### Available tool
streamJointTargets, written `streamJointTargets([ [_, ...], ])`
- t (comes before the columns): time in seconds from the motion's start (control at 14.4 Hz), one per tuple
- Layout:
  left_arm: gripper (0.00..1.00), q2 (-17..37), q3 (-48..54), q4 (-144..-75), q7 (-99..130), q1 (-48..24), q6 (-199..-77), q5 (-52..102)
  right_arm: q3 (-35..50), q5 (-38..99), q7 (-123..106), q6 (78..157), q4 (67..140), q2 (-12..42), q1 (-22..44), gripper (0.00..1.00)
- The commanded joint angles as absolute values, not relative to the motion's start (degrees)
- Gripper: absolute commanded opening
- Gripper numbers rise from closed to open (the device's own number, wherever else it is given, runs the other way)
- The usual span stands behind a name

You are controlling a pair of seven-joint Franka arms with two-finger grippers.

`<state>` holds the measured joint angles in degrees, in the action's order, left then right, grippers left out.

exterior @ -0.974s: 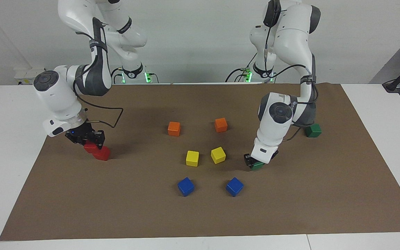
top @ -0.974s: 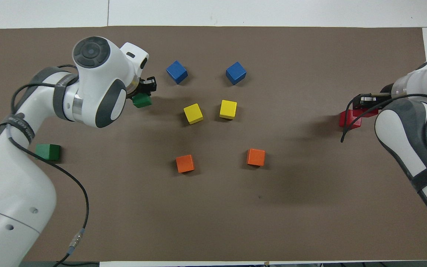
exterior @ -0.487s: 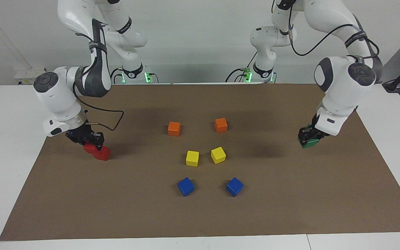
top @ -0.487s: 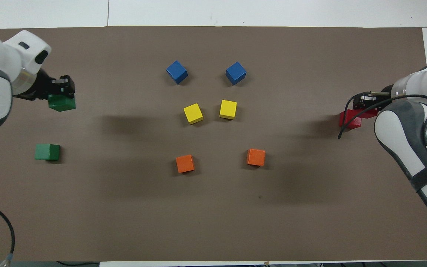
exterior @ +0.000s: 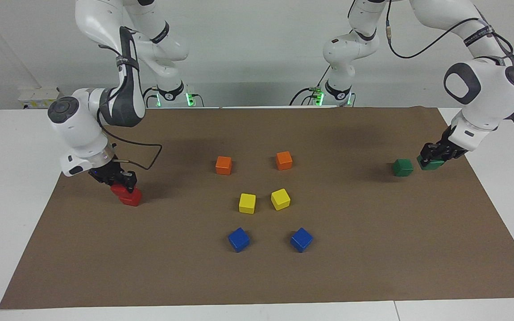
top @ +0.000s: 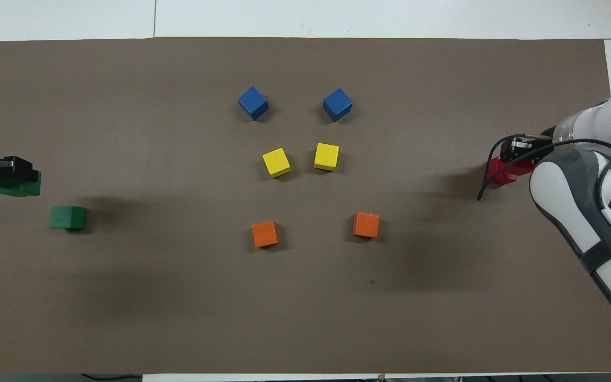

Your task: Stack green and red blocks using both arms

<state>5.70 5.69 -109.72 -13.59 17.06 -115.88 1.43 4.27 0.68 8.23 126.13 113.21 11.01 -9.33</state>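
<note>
Facing view tells you the most: your left gripper (exterior: 433, 157) has carried its green block (exterior: 431, 164) from the middle of the brown mat (exterior: 257, 276), beside the yellow cubes (exterior: 263, 200), out to the mat's edge at the left arm's end of the worktop. It is clamped on that block and hangs just beside the second green block (exterior: 402, 167), which sits alone on the mat. Half a second ago the held block was farther from the robots; now it is nearly level with its partner, though not yet over it. That arm looks one short sideways shift and a lowering from a placement.

Your right gripper (exterior: 113, 178), at the mat's edge toward the right arm's end, has barely moved. It is closed on the upper red block (exterior: 117, 189), which rests on or against the lower red block (exterior: 131, 197). You cannot tell whether it is seated squarely; it looks offset toward the mat's edge. Judged from this, the red stack is close to release. The orange cubes (exterior: 253, 162) and blue cubes (exterior: 269, 239) are undisturbed.
</note>
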Motion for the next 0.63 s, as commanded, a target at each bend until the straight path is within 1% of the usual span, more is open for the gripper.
streamJointTargets([
  [0.0,0.00,0.5,6.2,-120.7,-15.1,17.8,-125.4,2.5,4.7,-0.2,9.8,127.4,114.8,10.4,-10.1,0.00],
  [0.14,0.00,-1.0,6.2,-125.5,-15.0,17.5,-131.2,2.5,4.7,-0.4,9.8,127.7,115.1,10.6,-10.1,0.00],
  [0.56,0.00,-1.2,6.1,-128.3,-15.7,17.0,-133.1,2.5,4.7,-2.4,9.7,128.9,115.5,10.9,-11.1,0.00],
])
